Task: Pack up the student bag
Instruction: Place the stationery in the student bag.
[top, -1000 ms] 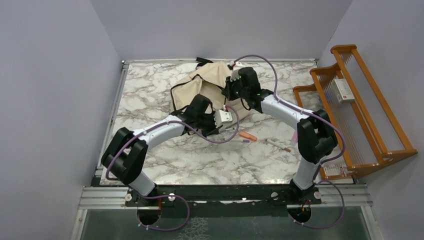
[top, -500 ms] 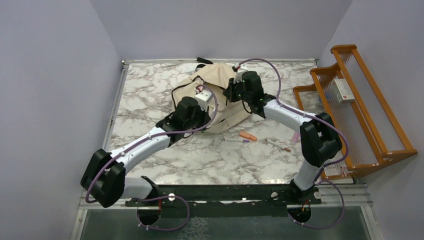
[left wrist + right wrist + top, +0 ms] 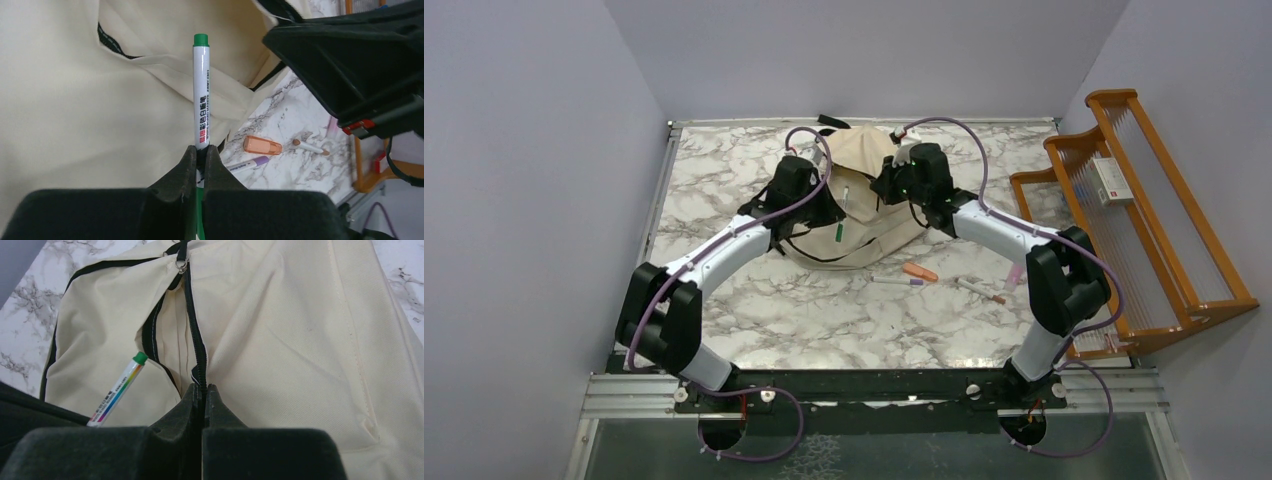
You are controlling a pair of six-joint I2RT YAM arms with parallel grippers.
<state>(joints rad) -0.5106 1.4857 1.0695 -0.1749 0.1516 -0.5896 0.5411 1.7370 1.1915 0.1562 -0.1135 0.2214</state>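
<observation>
The student bag (image 3: 869,165) is a cream fabric backpack with black zipper trim, lying at the back middle of the marble table. My left gripper (image 3: 832,212) is shut on a white marker with green ends (image 3: 842,215) and holds it over the bag. In the left wrist view the marker (image 3: 201,90) sticks out past the gripper (image 3: 201,152), pointing at a fold of the bag (image 3: 75,100). My right gripper (image 3: 886,187) is shut on the bag's black zipper edge (image 3: 196,345); it shows in its wrist view (image 3: 203,389), with the marker (image 3: 117,390) to the left.
On the table in front of the bag lie an orange cap-like piece (image 3: 919,271), a purple-capped marker (image 3: 896,281) and a thin brown-tipped pen (image 3: 980,290). A pink item (image 3: 1014,272) lies by the right arm. A wooden rack (image 3: 1144,210) stands along the right edge.
My left arm has swung from in front of the bag up and back over it, carrying the marker. My right gripper has stayed on the zipper edge.
</observation>
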